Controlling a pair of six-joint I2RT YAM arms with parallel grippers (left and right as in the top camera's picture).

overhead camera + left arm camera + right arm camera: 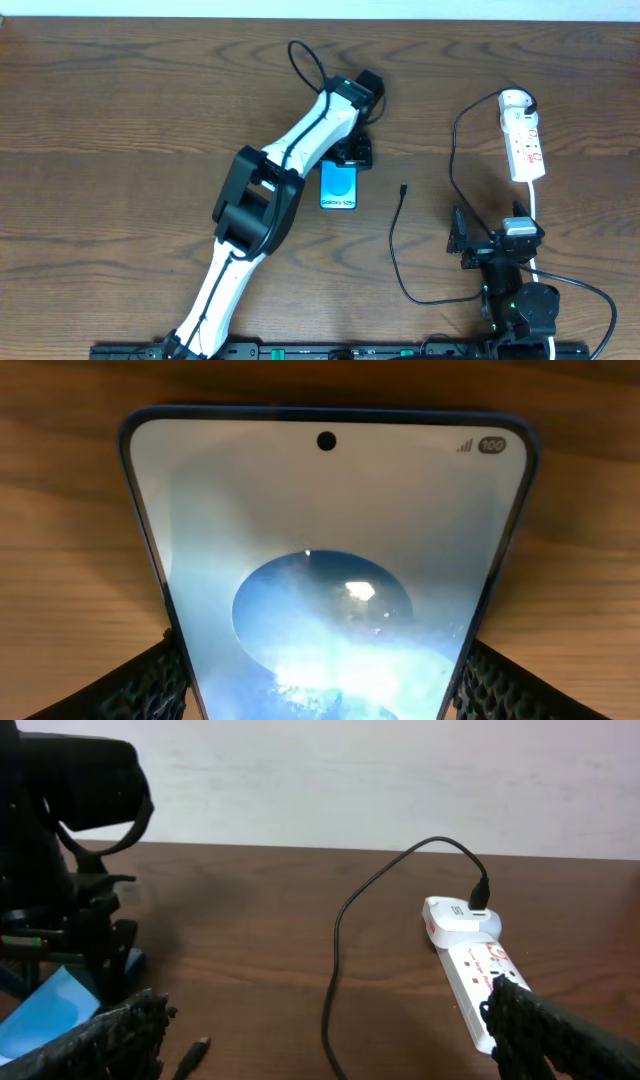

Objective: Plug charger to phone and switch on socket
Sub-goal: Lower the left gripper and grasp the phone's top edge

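The phone [340, 187] lies flat mid-table with its blue screen lit; it fills the left wrist view [330, 560]. My left gripper [346, 163] [322, 685] is shut on the phone, one pad against each long edge at its far end. The charger is a thin black cable [392, 245] with its free plug tip [402, 188] [190, 1055] lying on the wood right of the phone. The white socket strip [522, 135] [470, 970] lies at the far right. My right gripper [492, 228] [330, 1050] stands open and empty near the front, between the cable and the strip.
The cable's other end sits in a white plug [526, 100] [480, 895] on the strip's rounded end. The strip's white cord [537, 215] runs toward the right arm's base. The left arm [270, 200] stretches diagonally across the table.
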